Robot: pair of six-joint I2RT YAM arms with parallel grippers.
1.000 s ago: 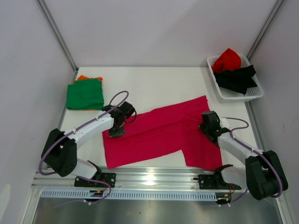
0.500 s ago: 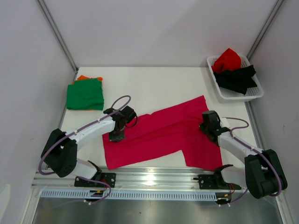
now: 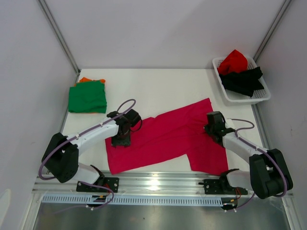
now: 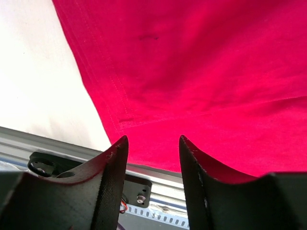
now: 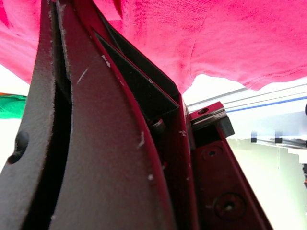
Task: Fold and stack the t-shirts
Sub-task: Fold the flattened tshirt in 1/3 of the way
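Currently on the white table [image 3: 158,88]: a magenta-pink soft cloth t-shirt [image 3: 168,139] lies spread flat near the arms, slanting toward the far right, with a few low creases.
Left gripper: my left gripper [image 4: 153,143] hovers over the shirt's near-left corner, jaws spread, nothing between them. The stitched hem seam runs just below it.
Right gripper: my right gripper [image 3: 212,125] sits low on the shirt's right side, fingers pressed together. Whether cloth is pinched I cannot tell.
Why so: I judge the right side is held down while the left is free to take a hold for the fold.
Stack: a folded green t-shirt [image 3: 87,97] rests on an orange t-shirt [image 3: 85,79], far left, squared.
Waiting: a red t-shirt [image 3: 233,61] and a black t-shirt [image 3: 244,80] lie slumped in a white plastic lattice basket [image 3: 259,98], far right.
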